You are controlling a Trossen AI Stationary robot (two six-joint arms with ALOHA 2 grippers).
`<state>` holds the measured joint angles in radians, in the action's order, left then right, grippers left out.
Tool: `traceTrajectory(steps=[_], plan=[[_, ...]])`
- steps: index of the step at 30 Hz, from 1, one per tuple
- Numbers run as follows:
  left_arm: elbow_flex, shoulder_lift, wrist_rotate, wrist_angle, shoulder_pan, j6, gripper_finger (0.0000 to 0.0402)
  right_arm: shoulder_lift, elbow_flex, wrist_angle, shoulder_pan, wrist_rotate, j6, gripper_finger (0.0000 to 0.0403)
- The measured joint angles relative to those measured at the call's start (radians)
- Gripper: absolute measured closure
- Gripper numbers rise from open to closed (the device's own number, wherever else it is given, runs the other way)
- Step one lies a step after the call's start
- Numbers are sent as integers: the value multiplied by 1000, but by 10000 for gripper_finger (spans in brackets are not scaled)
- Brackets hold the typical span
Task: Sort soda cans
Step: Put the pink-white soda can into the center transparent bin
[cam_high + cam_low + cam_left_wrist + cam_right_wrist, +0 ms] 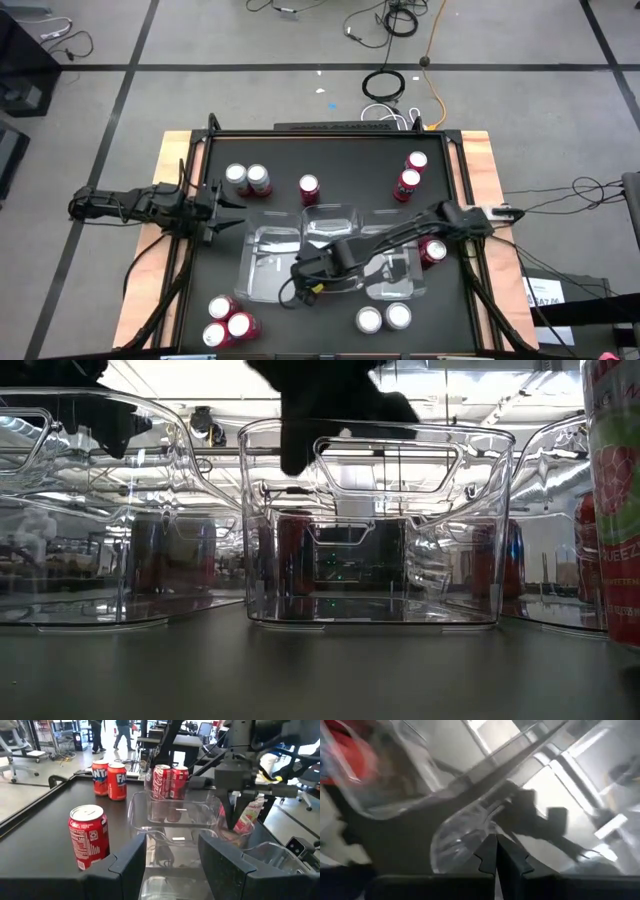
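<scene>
Soda cans stand upright on the black table: a pair [247,179] and a red one [309,187] at the far left, two red ones [411,173] at the far right, one [432,250] at the right edge, two silver ones [384,318] and three red ones [226,321] at the near edge. My right gripper [300,272] is shut, empty, and points steeply down over the clear trays [262,250]. My left gripper [232,208] waits open at the table's left edge, level, with a red can [89,842] beside it. My right gripper's shut fingertips [496,852] stand right at a clear tray's curved rim [465,827], coming from above. Whether they touch the rim, I cannot tell.
Three clear plastic trays sit together mid-table: a left one, a far middle one [330,215] and a right one [405,285]. The table has a raised black border [330,133]. People walk in the room beyond the table in the left wrist view.
</scene>
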<state>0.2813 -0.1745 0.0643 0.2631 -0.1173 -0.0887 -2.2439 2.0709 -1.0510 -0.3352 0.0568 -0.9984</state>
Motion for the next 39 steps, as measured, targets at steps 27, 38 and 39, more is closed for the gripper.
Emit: traceTrajectory(steps=[27,38,39], plan=[[0,-2,0,16,0,-8,211,-109,145,83,-22,-166,16,403],[1,-2,0,16,0,-8,211,2,144,-54,-34,6,16,403],[1,-2,0,16,0,-8,211,16,144,-96,-34,21,0,403]])
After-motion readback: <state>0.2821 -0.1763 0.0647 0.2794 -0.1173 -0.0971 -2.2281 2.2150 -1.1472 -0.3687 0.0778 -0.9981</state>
